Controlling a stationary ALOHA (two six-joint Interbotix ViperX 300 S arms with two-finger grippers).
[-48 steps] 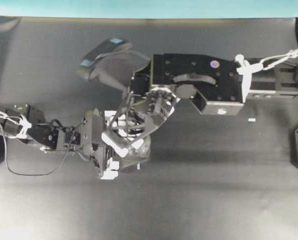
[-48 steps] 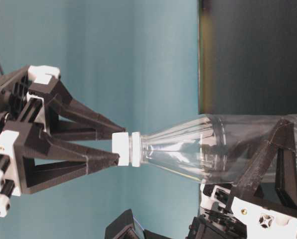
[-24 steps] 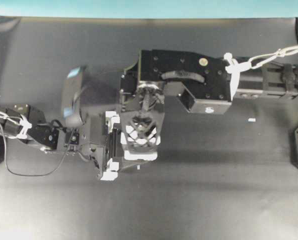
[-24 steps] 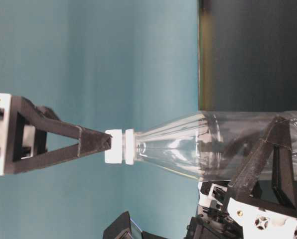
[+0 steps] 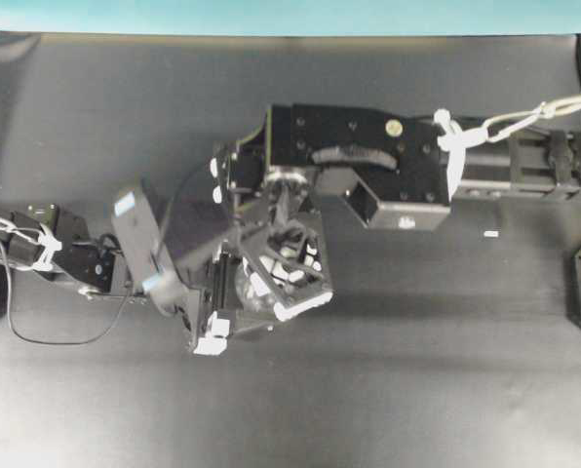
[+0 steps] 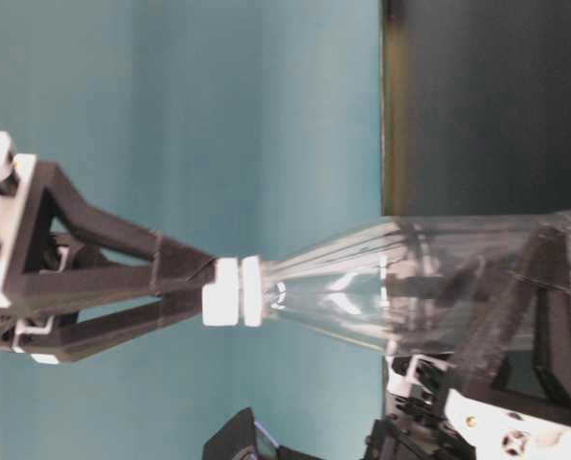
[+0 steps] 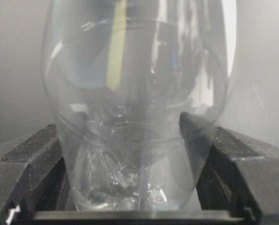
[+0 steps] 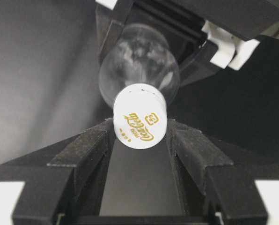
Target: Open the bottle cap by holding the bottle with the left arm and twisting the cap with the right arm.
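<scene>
A dark grey tabletop [image 5: 446, 370] runs back to a teal wall. Mid-left, the left pincer [image 7: 135, 187] clamps the clear plastic bottle [image 7: 135, 108]; the right pincer [image 8: 139, 136] pinches its small white cap [image 8: 140, 116]. From overhead the bottle is mostly hidden.

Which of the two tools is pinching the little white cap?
The right tool, with the lattice fingers, coming from above: its fingers clamp the cap. The left tool grips the clear bottle body instead.
</scene>
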